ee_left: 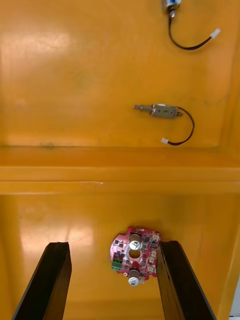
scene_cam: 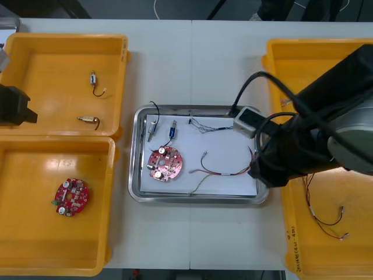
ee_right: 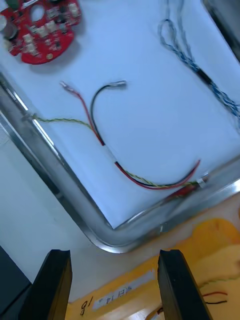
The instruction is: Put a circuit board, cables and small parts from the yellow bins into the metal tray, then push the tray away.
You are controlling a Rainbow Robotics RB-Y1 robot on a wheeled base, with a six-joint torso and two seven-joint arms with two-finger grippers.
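Note:
The metal tray [scene_cam: 192, 199], white inside, lies mid-table. In it are a red circuit board [scene_cam: 165, 163], two small metal parts [scene_cam: 173, 129], a blue and white cable [scene_cam: 207, 125] and a red and yellow cable [scene_cam: 218, 171]. My right arm [scene_cam: 303, 146] hangs over the tray's right end. In the right wrist view the right gripper [ee_right: 115, 285] is open and holds nothing, above the tray's corner [ee_right: 100, 240] and near the red and yellow cable [ee_right: 125, 170]. My left gripper [ee_left: 114, 280] is open over the left bins.
The far left yellow bin [scene_cam: 64, 44] holds two small metal parts [scene_cam: 87, 119]. The near left bin [scene_cam: 35, 256] holds a red circuit board [scene_cam: 71, 196]. A thin red and black cable [scene_cam: 329, 219] lies in the near right bin [scene_cam: 297, 256]. The left arm [scene_cam: 14, 105] is moving at the table's left edge.

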